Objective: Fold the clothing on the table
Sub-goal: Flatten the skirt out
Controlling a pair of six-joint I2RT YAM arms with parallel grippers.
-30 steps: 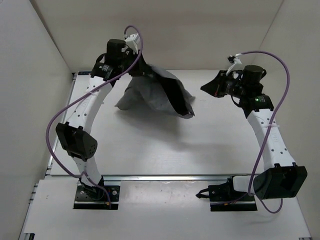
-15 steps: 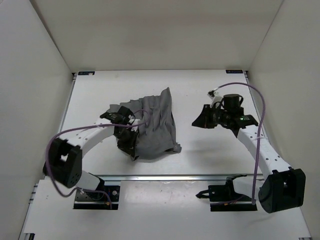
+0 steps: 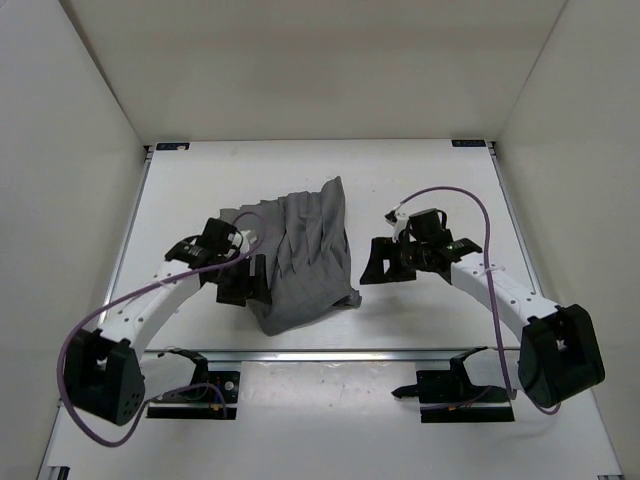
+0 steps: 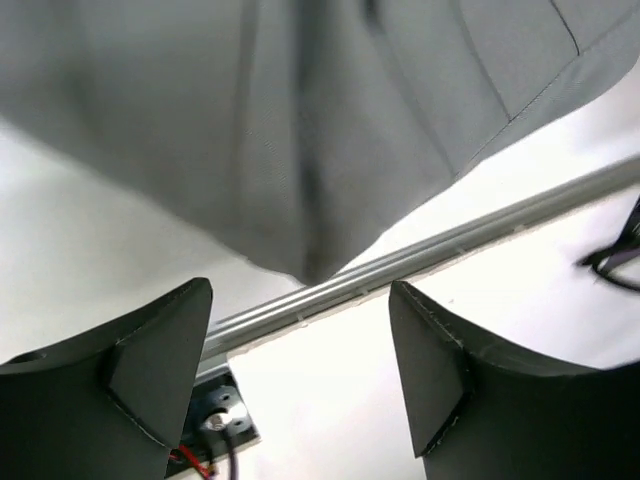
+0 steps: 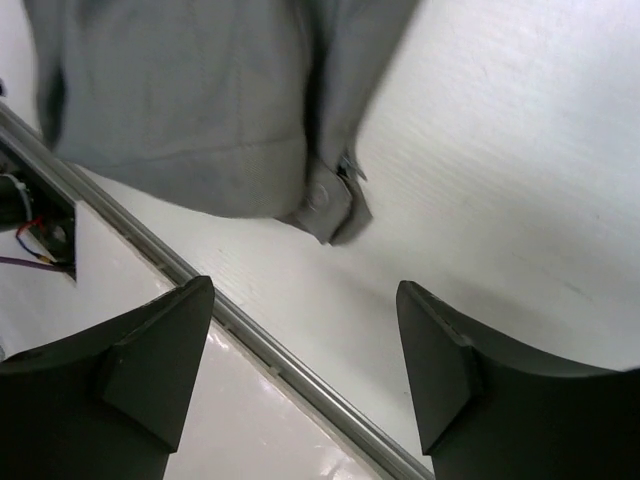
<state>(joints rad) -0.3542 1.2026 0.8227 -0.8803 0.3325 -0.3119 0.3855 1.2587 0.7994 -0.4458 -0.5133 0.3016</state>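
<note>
Clothing (image 3: 305, 255) is lying bunched in a rough, creased heap on the worktop (image 3: 430, 180), just beyond the middle of the front rail (image 3: 350, 352). Its near corner is reaching close to the rail; can't tell if it is touching.

Left hand (image 4: 300, 295) is hanging low just beyond the rail, left of middle, jaws gaping wide and gripping nothing. Right hand (image 5: 305, 290) is hanging right of middle, likewise wide open and empty, looking down at a buttoned corner (image 5: 325, 205).

Risks, as I'm judging them:
- The layers are lying stacked, so a pinch may be catching too many or only the top one, skewing the fold.
- A drag towards the rail may be pulling the near corner over it.
</note>
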